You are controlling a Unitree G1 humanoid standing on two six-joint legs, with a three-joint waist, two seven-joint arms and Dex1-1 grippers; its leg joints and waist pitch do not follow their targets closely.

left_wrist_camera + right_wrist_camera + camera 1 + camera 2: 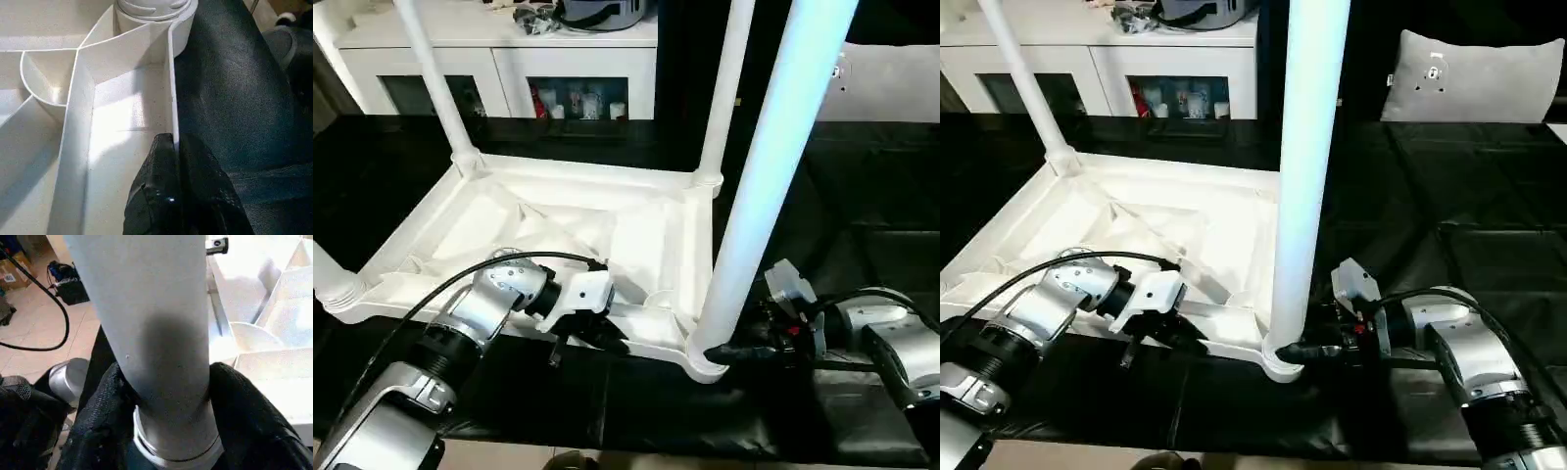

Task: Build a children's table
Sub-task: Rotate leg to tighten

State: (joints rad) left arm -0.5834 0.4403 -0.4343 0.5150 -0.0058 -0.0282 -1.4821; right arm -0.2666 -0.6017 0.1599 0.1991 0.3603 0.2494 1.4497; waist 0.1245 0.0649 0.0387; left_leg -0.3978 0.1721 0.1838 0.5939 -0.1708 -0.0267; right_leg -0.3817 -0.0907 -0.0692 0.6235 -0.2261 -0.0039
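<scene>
The tabletop [558,230] is showing plain white, its ribbed underside crossed by white ridges. The legs [1310,166] are showing white too, the nearest shading to pale blue. Black cloth [1449,206] is lying all around. At twelve o'clock a white cabinet [509,59] is standing; at two o'clock a grey cushion [1474,83] is resting.

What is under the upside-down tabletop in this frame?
The tabletop lies ribs-up on a black padded surface, which shows along its front and right edges. Whatever lies directly beneath the tabletop is covered by it.
</scene>
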